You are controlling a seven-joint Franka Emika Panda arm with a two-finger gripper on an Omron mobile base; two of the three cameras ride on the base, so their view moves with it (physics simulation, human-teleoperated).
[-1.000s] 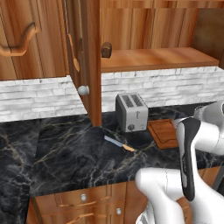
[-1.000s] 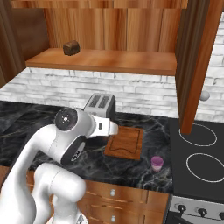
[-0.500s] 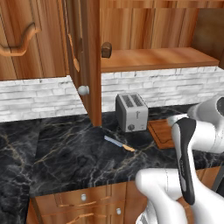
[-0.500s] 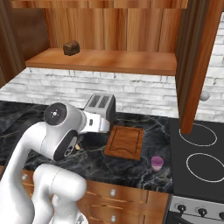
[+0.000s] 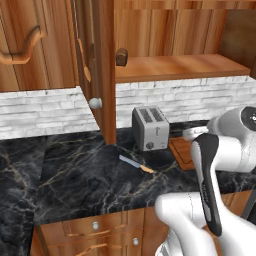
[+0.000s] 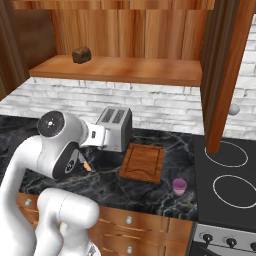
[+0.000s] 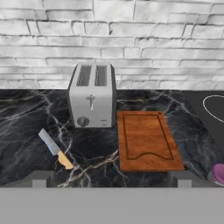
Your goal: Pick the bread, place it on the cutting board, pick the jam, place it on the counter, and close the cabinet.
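Observation:
The bread, a small dark brown chunk, sits on the shelf of the open cabinet. The reddish cutting board lies bare on the black marble counter, right of the toaster. The jam, with its purple lid, stands on the counter by the board's near right corner. My gripper is open and empty. It hovers low over the counter in front of the toaster and board, well below the bread.
A silver toaster stands against the brick wall. A knife with an orange handle lies left of the board. The stove is to the right. The cabinet door hangs out over the counter.
The arm's elbow has swung to the left in the right base view, drawing the hand back from over the board. Bread, jam and board have not moved.

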